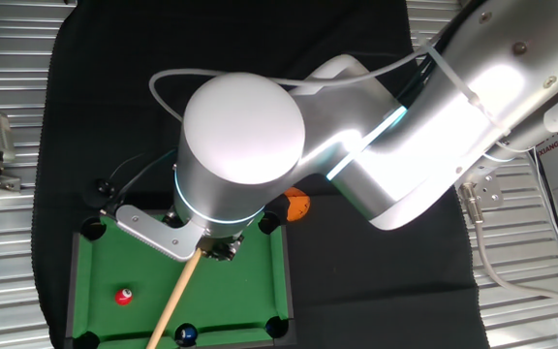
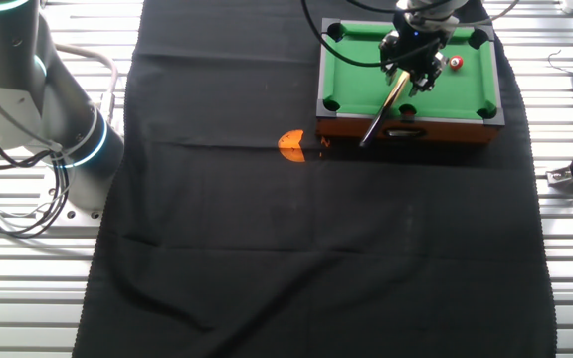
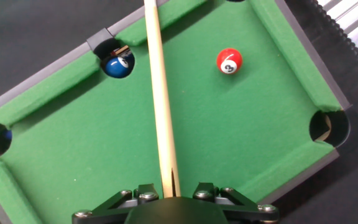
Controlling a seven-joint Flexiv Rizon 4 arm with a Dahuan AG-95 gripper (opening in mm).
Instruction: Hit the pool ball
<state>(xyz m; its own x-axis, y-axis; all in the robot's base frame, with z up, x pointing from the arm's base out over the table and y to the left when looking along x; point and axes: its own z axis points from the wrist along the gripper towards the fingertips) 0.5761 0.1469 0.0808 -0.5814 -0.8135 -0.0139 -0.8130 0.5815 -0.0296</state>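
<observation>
The pool ball (image 3: 230, 61) is small, glossy and red with a white spot. It lies on the green felt of the mini pool table (image 3: 260, 130), to the right of the cue. It also shows in one fixed view (image 1: 123, 296) and the other fixed view (image 2: 456, 63). My gripper (image 3: 171, 194) hovers over the table, shut on a wooden cue stick (image 3: 161, 93) that runs straight ahead across the felt. The cue passes left of the red ball without touching it. The gripper (image 1: 223, 247) sits over the table, largely hidden by the arm.
A dark blue ball (image 3: 118, 64) sits in a side pocket left of the cue. A flat orange patch (image 1: 297, 206) lies on the black cloth outside the table. The table's raised rails (image 3: 303, 59) and pockets (image 3: 328, 126) border the felt.
</observation>
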